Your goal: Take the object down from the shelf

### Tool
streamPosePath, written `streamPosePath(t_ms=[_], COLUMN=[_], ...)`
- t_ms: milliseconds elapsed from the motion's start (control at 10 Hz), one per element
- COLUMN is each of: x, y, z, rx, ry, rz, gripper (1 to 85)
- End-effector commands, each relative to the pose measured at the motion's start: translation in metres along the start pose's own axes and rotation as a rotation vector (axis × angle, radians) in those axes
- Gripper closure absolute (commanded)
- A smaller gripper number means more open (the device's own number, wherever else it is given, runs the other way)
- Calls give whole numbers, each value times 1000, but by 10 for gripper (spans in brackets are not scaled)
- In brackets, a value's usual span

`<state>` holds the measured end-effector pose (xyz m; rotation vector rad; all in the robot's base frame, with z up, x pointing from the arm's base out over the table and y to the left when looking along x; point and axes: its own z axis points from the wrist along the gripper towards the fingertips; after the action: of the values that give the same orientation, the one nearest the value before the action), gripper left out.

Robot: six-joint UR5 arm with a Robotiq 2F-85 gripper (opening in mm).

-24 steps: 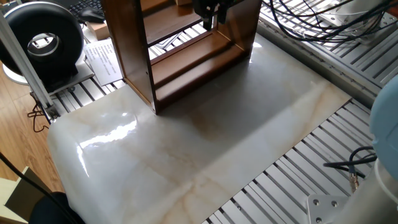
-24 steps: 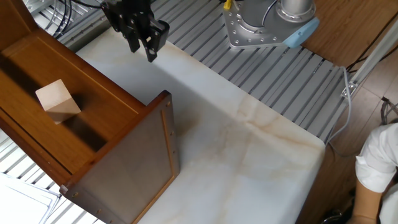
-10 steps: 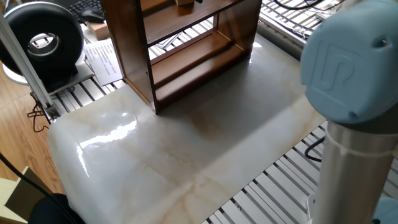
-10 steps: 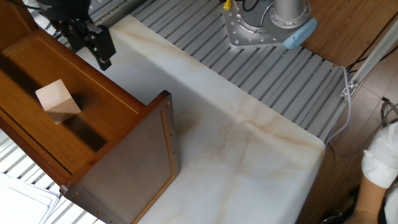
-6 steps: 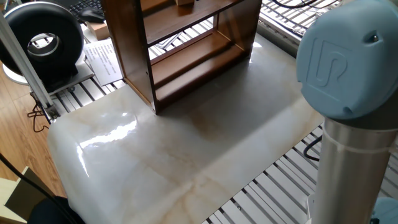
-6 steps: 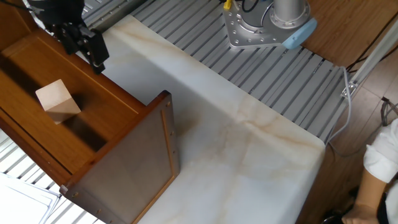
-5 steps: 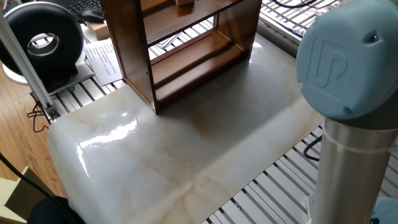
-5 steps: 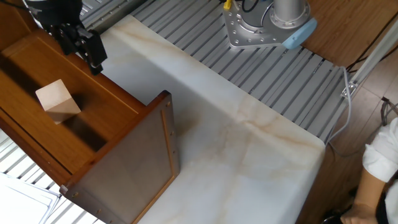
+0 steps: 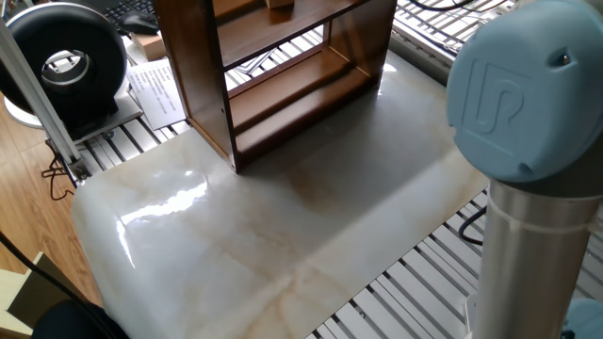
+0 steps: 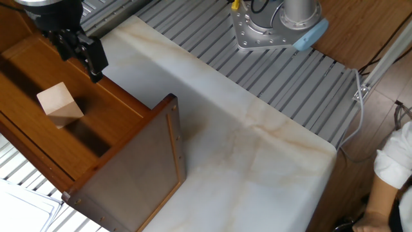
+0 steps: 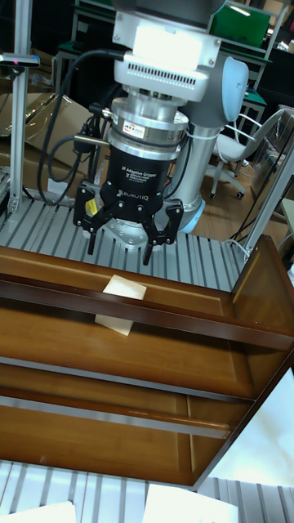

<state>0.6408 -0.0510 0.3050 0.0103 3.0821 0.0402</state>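
The object [image 10: 60,103] is a small light tan block on an upper board of the shelf [image 10: 132,164], a dark reddish-brown open unit. In the tall fixed view the object [image 11: 124,288] lies just behind a front rail of the shelf [image 11: 261,302]. My black gripper [image 11: 118,243] hangs open just above and behind it, fingers spread and holding nothing. In the other fixed view the gripper [image 10: 90,61] hovers over the shelf's far edge, up and right of the block. In one fixed view the object [image 9: 279,4] barely shows at the top edge, and the gripper is out of frame.
A white marble tabletop [image 9: 311,217] stretches in front of the shelf [image 9: 283,75]. My arm's blue-grey joint [image 9: 518,94] fills the right of that view. A black round device [image 9: 66,61] and papers [image 9: 160,89] sit left of the shelf. A person's arm [image 10: 393,174] shows at the right edge.
The gripper has travelled from over the table's far side leftward to above the shelf, closer to the block. In the last half second it crept a little further left. The block has not moved.
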Motion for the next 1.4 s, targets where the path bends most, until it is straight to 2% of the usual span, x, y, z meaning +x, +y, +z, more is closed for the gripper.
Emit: streamPosePath(t_ms=[0, 100, 500, 600, 900, 1100, 1200, 1300], x=[-7, -6, -15, -19, -31, -22, -22, -25], y=[8, 2, 9, 6, 0, 8, 12, 10], z=[-1, -2, 0, 3, 17, 9, 9, 9], rx=[-12, 13, -17, -6, -18, -47, -59, -55], ry=[-29, -28, -54, -40, -35, -19, -18, -30], rz=[-13, -11, -6, -4, -25, -15, 1, 9], gripper=[123, 127, 97, 93, 93, 97, 97, 100])
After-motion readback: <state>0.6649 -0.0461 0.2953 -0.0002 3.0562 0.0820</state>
